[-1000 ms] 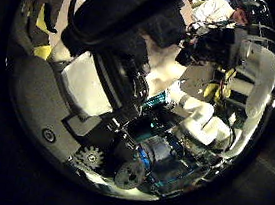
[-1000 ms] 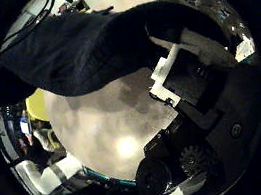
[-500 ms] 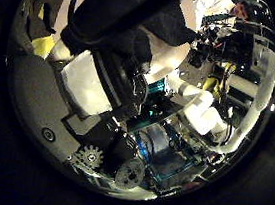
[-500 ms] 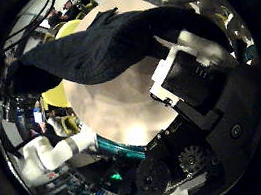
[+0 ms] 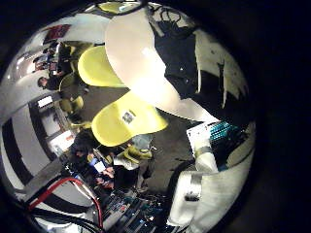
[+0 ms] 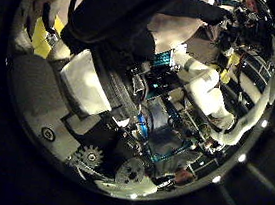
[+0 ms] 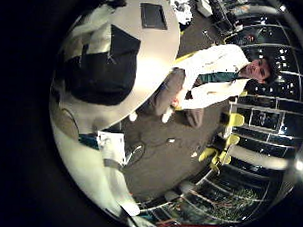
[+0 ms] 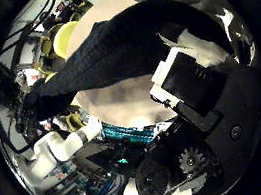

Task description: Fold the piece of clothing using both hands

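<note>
A dark piece of clothing [image 8: 111, 45] hangs stretched in a band over the round table [image 8: 131, 102] in the right thumb side palm view. One end runs into my right hand's fingers [image 8: 193, 76], which pinch it. The far end is held by my left hand [image 8: 38, 102]. In the left thumb side palm view the cloth [image 6: 129, 6] lies bunched against my left hand's fingers [image 6: 90, 82]. The left little finger side palm view shows the cloth [image 5: 180, 58] over the table [image 5: 131, 49]. It also shows in the right little finger side palm view [image 7: 101, 64].
Several chairs [image 5: 126, 118] stand around the table, one close to its edge [image 5: 97, 66]. A flat rectangular thing [image 7: 153, 16] lies on the table beyond the cloth. The other white arm [image 6: 204, 91] crosses the left thumb side view.
Both palm cameras have risen away from the table. The cloth, spread wide near the right palm before, is now pulled into a longer, narrower band between the two hands.
</note>
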Motion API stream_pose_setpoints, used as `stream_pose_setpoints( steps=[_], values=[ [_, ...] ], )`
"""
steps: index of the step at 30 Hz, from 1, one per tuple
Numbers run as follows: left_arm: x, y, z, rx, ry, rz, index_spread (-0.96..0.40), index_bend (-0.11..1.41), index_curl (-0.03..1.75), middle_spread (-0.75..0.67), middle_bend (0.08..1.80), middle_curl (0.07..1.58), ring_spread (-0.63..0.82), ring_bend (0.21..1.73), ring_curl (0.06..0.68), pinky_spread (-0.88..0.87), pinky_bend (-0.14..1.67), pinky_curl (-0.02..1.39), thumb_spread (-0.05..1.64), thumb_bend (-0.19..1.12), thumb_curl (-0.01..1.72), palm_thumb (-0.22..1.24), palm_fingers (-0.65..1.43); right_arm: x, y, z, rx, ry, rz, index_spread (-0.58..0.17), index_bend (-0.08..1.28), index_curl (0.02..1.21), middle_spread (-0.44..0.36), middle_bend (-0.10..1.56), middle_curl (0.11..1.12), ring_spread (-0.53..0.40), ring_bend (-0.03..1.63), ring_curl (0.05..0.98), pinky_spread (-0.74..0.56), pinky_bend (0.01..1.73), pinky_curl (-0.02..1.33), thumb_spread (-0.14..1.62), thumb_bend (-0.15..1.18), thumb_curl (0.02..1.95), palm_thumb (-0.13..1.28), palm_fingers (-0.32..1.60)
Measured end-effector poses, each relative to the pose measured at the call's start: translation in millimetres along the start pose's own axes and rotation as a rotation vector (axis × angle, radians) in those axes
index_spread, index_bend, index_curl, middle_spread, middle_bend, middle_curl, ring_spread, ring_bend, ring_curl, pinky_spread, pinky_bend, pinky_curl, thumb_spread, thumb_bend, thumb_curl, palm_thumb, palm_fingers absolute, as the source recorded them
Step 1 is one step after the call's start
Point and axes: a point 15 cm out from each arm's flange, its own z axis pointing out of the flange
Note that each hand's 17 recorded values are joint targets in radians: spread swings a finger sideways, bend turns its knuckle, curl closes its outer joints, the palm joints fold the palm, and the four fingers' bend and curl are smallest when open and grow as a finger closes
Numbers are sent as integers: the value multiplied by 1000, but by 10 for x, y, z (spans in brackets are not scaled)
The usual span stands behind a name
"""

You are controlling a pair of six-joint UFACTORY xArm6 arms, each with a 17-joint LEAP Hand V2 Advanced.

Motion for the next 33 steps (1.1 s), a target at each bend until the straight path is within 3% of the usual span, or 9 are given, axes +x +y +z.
stream_pose_setpoints(
  steps=[10, 16, 21, 22, 23, 24, 25, 28, 33],
  values=[
    [-130, -1470, 4, 23, -69, -9, -762, 284, 1300, -553, 902, 1001, -488, 1169, 548, -825, 510, 854, 1490, -4, 411, 460, 960, 137, -1007, 642, -150, 55, -46, -337, 1009, 992, -155, 1287, 900, -235, 1370, 804, -135, 1319, 882, 799, -13, 985, 995, 1031],
    [-235, -2340, 170, 145, -196, -52, -753, 281, 1304, -556, 897, 1006, -487, 1162, 547, -832, 498, 867, 1479, -7, 405, 438, 957, 223, -1635, 882, -176, 90, -50, -343, 961, 995, -167, 1268, 903, -245, 1374, 815, -166, 1311, 920, 884, -36, 948, 898, 960],
    [-283, -2600, 158, 225, -203, -126, -746, 270, 1297, -566, 883, 1002, -500, 1129, 543, -834, 493, 879, 1470, -16, 384, 387, 892, 511, -1775, 1009, -166, 75, 13, -376, 728, 957, -190, 1157, 854, -250, 1403, 789, -238, 1244, 891, 1046, -16, 858, 858, 722],
    [-296, -2636, 137, 243, -206, -139, -740, 255, 1289, -565, 874, 997, -503, 1112, 541, -833, 492, 881, 1466, -20, 371, 364, 851, 560, -1795, 1022, -158, 73, 24, -379, 535, 902, -215, 1062, 824, -260, 1417, 778, -275, 1248, 877, 1075, -22, 835, 841, 474],
    [-319, -2674, 116, 262, -208, -157, -723, 204, 1262, -561, 816, 976, -505, 1040, 524, -820, 495, 891, 1446, -38, 341, 301, 655, 581, -1833, 1021, -143, 73, 28, -381, 440, 882, -234, 1011, 805, -265, 1427, 778, -296, 1260, 877, 1099, -22, 815, 829, 359],
    [-374, -2717, 98, 283, -212, -180, -718, 202, 1257, -557, 814, 981, -505, 1043, 541, -811, 503, 901, 1442, -34, 335, 292, 643, 609, -1882, 1019, -123, 74, 31, -383, 326, 825, -233, 885, 763, -258, 1375, 768, -272, 1219, 875, 1117, -30, 790, 799, 31],
    [-437, -2756, 75, 307, -212, -204, -683, 143, 1221, -532, 705, 951, -486, 1007, 529, -788, 514, 912, 1417, -38, 313, 245, 448, 638, -1938, 1012, -100, 74, 30, -406, 301, 765, -202, 783, 708, -213, 1258, 732, -194, 1138, 852, 1130, -32, 767, 780, -140],
    [-645, -2796, -44, 380, -205, -287, -575, 110, 1134, -430, 493, 884, -401, 987, 516, -698, 511, 925, 1374, -31, 278, 178, 180, 796, -2086, 887, -12, 75, 51, -461, 206, 592, -108, 520, 565, -41, 955, 573, 71, 966, 721, 1163, -28, 698, 742, -171],
    [-1017, -2517, -589, 546, -164, -418, -361, 121, 964, -219, 339, 760, -218, 932, 464, -462, 445, 915, 1322, -21, 241, 100, 67, 1287, -2128, 250, 205, 99, 138, -461, 169, 502, -70, 373, 473, 99, 785, 464, 283, 841, 618, 1182, -26, 633, 707, -67]
  ],
)
